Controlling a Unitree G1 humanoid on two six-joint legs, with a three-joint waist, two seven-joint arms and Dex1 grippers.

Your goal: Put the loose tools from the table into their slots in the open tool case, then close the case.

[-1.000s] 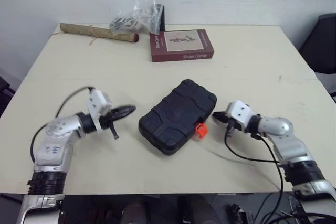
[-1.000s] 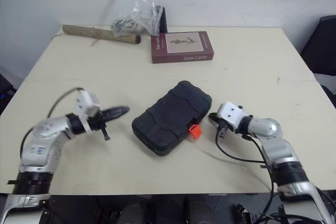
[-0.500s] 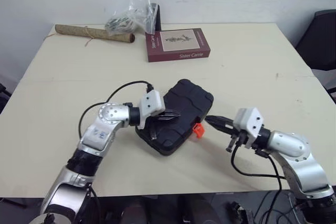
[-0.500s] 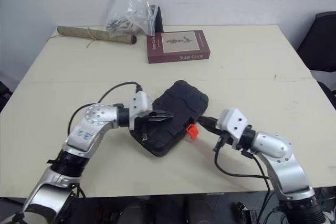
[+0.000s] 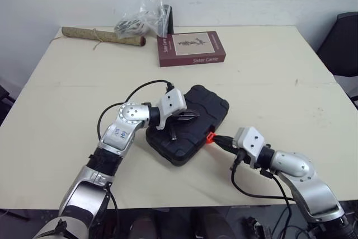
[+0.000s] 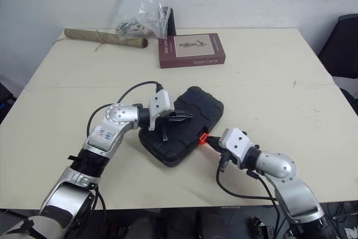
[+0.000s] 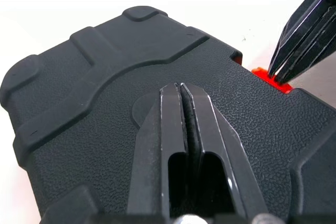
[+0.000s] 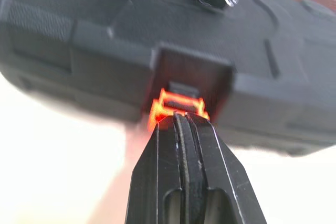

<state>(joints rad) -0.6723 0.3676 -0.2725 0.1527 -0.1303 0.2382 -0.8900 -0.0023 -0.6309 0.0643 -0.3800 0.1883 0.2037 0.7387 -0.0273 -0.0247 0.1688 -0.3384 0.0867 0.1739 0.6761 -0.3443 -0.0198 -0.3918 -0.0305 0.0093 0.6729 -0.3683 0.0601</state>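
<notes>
We begin with the pale beige counter. The black moulded plastic tool case lies shut near its middle, with its long axis running slantwise from our near left to our far right. The lid is already down, so we judge that fastening it is what remains.

Our left hand lies on top of the lid, roughly at its centre. Its two black fingers are pressed together against the grained surface, and we take it to be holding the lid down.

Our right hand meets the case from the near right side. Its fingers are also pressed together and pinch nothing, and the tips appear to touch the small orange plastic latch.

That latch sits in a notch midway along the long side wall that faces our right arm. The right hand is therefore much the nearer one, and the latch lies straight ahead of its fingertips.

We expect the push to run across the case's long axis, into the side wall. The left hand braces from above, so the case should not slide.
</notes>
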